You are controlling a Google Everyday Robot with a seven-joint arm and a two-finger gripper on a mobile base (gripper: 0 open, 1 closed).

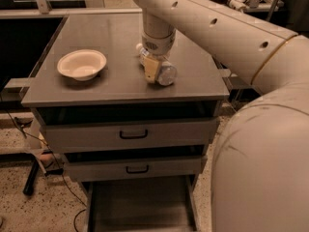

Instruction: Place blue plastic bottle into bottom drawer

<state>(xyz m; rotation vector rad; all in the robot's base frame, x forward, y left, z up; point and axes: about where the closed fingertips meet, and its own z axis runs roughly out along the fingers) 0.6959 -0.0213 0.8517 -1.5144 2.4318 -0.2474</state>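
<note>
The blue plastic bottle (167,74) lies on its side on the grey cabinet top (111,37), white cap pointing to the back. My gripper (158,72) reaches straight down from the big cream arm and sits right over the bottle's middle, hiding most of its label. The bottle seems to rest on the top. The bottom drawer (140,204) is pulled out at the foot of the cabinet, and its dark floor shows nothing in it.
A white bowl (81,64) stands on the left of the cabinet top. Two upper drawers with black handles (133,135) are pushed in. My arm's cream body (263,168) fills the right side. Cables and a stand leg lie on the floor at the left.
</note>
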